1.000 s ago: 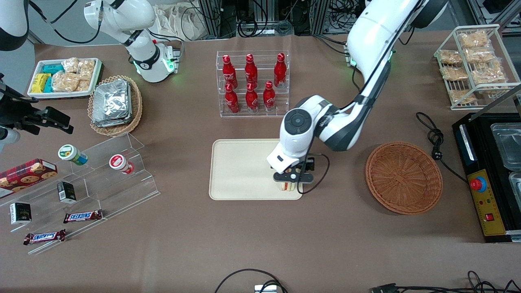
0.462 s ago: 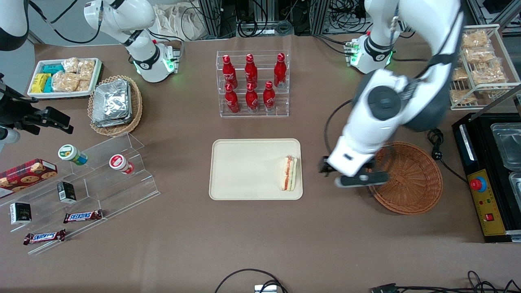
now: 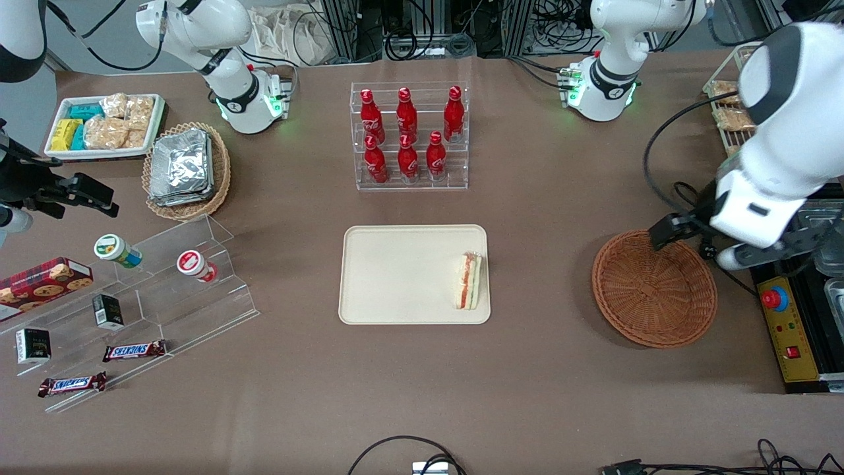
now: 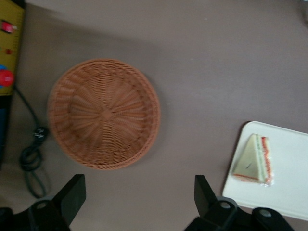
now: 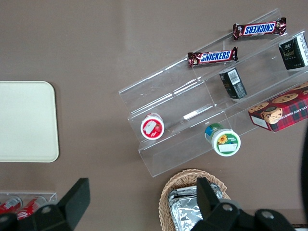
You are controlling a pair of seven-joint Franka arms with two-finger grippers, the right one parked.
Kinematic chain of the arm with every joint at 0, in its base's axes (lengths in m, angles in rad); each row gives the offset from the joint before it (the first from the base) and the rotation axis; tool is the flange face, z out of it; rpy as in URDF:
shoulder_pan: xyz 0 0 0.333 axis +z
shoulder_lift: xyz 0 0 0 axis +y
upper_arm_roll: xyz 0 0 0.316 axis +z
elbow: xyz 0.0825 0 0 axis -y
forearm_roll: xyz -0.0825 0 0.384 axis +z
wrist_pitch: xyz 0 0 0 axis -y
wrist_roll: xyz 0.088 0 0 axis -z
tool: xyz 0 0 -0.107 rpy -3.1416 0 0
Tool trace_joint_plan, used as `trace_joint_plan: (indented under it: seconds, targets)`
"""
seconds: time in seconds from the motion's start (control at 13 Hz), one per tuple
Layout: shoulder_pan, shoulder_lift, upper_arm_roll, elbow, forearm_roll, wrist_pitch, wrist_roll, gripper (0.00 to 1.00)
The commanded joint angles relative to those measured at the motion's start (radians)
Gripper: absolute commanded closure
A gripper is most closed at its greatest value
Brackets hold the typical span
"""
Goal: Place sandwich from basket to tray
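Note:
The sandwich (image 3: pixel 469 282), a pale triangular wedge with red and green filling, lies on the cream tray (image 3: pixel 395 274) at the edge nearest the working arm. It also shows in the left wrist view as the sandwich (image 4: pixel 252 159) on the tray (image 4: pixel 288 168). The reddish-brown basket (image 3: pixel 653 288) stands empty beside the tray, and its woven bottom is bare in the basket (image 4: pixel 103 113). My left gripper (image 3: pixel 768 254) hangs high above the basket's rim toward the working arm's end. The gripper (image 4: pixel 138 197) is open, with only brown table between its fingers.
A black appliance with a red button (image 3: pixel 788 290) and a coiled cable (image 3: pixel 702 224) lie next to the basket. A bottle rack (image 3: pixel 409 135) stands farther from the camera than the tray. Acrylic steps with snacks (image 3: pixel 165 290) and a foil-packet basket (image 3: pixel 186 170) sit toward the parked arm's end.
The gripper let go of the sandwich on the tray, rose, and swung away over the basket toward the working arm's end. The sandwich stays on the tray.

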Motion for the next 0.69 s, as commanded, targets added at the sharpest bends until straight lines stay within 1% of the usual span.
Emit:
trace_joint_plan:
  seconds: [0.0,0.15,0.38,0.62]
  targets:
    - [0.087,-0.096,-0.044,-0.086,-0.02,-0.029,0.107,0.0]
    - [0.091,-0.116,-0.044,-0.083,-0.02,-0.066,0.114,0.0]
    - [0.093,-0.125,-0.044,-0.08,-0.015,-0.069,0.158,0.0]
    - [0.093,-0.124,-0.042,-0.081,-0.005,-0.069,0.164,0.0]
